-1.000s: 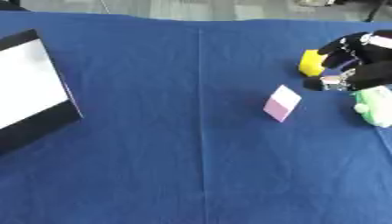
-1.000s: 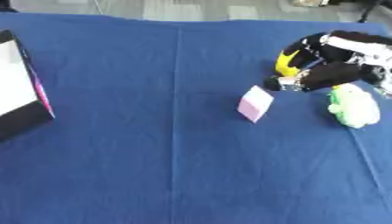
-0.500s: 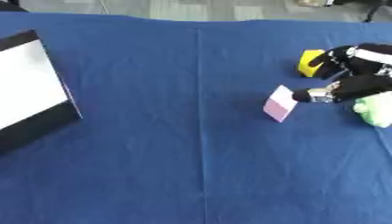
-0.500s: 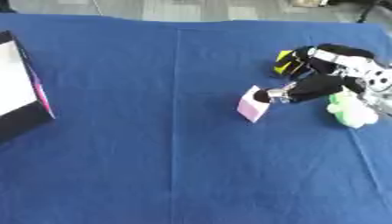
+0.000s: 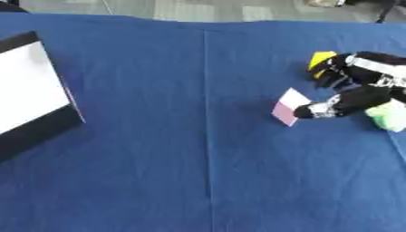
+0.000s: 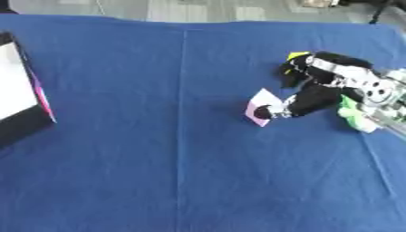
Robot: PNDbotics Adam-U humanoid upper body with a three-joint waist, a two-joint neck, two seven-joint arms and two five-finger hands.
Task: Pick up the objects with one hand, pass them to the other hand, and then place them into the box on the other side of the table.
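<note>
While it hung by the yellow piece a second ago, the right hand has come down toward the pink box.
Its fingertip is above the pink box, nothing grasped yet: one pink box, one green object beside the hand, one yellow object behind, one box far left.

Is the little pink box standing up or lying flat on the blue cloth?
Flat, not tipped: the pink box sits on one face, its pale top face up. The right robot hand has a fingertip above it.
</note>
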